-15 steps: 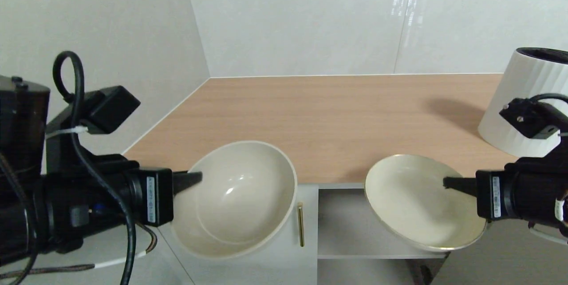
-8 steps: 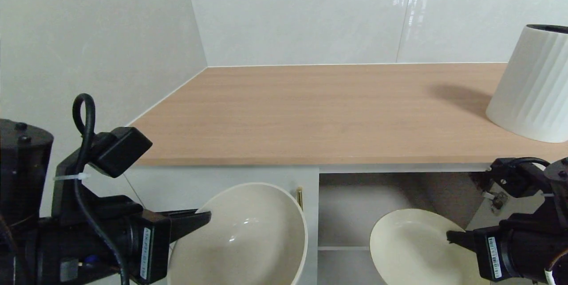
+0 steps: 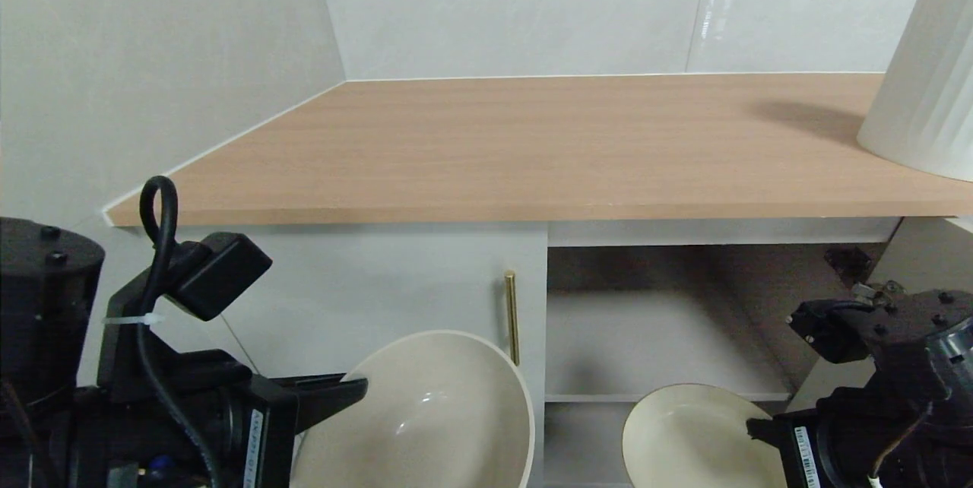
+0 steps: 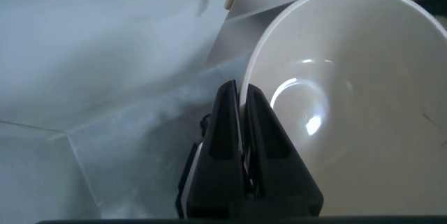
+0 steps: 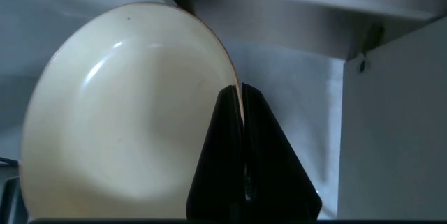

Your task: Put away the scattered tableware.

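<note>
**Head view.** One bowl (image 3: 441, 419), lower centre, is clamped at its rim by the left gripper (image 3: 357, 389). One plate (image 3: 688, 438), lower right, is clamped at its rim by the right gripper (image 3: 756, 427). The bowl overlaps the closed cabinet door (image 3: 365, 283) with its one gold handle (image 3: 511, 317). The plate hangs before the open compartment's shelf (image 3: 654, 397). One white ribbed vessel (image 3: 923, 70) stands on the countertop (image 3: 532, 146), upper right.

**Left wrist view.** The left gripper (image 4: 243, 98) pinches the bowl (image 4: 363, 98) at its rim.

**Right wrist view.** The right gripper (image 5: 242, 95) pinches the plate (image 5: 133, 112) at its edge.
</note>
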Available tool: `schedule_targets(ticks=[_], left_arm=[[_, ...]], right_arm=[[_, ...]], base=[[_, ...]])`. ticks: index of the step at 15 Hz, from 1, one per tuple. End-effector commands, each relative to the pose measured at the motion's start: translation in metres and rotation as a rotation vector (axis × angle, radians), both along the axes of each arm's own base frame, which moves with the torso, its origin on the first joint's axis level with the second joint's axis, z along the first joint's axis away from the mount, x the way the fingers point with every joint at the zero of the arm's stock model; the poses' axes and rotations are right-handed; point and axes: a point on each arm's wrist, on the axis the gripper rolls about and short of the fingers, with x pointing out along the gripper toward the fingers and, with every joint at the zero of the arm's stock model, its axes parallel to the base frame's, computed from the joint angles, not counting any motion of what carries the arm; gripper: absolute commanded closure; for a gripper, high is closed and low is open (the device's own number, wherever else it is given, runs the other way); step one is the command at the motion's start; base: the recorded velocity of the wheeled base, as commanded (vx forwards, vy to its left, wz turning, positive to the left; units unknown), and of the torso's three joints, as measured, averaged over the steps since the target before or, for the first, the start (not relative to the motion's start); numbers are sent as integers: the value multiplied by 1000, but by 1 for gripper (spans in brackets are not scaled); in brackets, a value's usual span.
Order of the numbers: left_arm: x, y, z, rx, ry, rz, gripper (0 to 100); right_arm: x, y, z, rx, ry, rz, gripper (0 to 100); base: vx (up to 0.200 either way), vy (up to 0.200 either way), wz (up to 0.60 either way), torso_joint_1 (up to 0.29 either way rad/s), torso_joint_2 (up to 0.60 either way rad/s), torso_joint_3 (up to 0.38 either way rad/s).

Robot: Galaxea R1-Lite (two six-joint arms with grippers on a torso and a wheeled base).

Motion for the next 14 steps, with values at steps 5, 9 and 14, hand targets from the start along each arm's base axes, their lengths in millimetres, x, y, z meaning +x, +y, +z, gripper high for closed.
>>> schedule_targets(ticks=[5, 9, 14], left_arm=[[0, -1, -1, 2, 2, -6, 100], [4, -5, -2, 5, 4, -8, 100], [10, -9, -6, 25, 5, -19, 100]], right_arm=[[8, 6, -19, -56, 71, -2, 100], [27, 13, -46, 8, 148, 43, 100], [73, 21, -107, -8, 179, -10, 100]], base=[[0, 0, 0, -3, 72, 60], [0, 0, 0, 0, 0, 0], [0, 0, 0, 0, 0, 0]])
